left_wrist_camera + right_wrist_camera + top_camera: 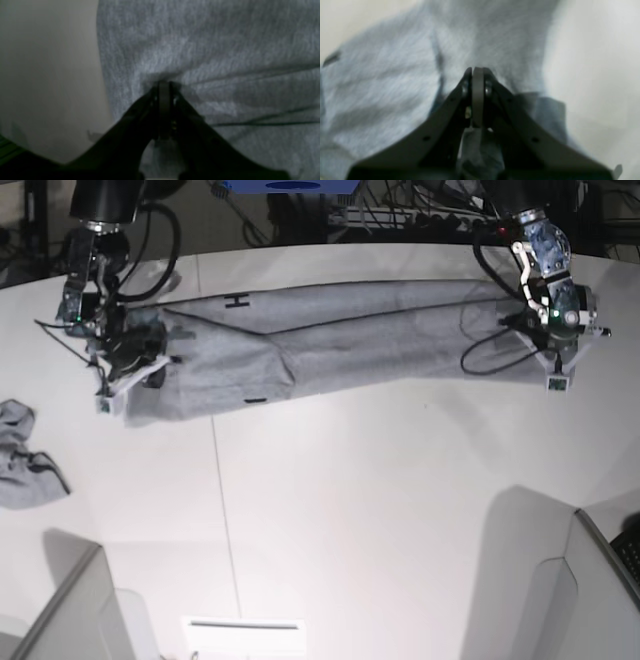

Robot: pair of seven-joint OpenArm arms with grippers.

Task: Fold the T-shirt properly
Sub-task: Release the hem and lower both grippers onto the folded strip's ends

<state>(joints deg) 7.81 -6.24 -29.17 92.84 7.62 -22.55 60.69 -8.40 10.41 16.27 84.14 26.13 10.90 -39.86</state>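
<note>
The heather-grey T-shirt lies as a long narrow band across the far part of the white table, with a bit of black lettering showing near its left end. My left gripper is at the band's right end. In the left wrist view it is shut, its tips on the grey cloth. My right gripper is at the band's left end. In the right wrist view it is shut, with bunched cloth between the fingers.
A small crumpled grey cloth lies at the table's left edge. Grey panels stand at the near left and near right corners. Cables and equipment sit beyond the far edge.
</note>
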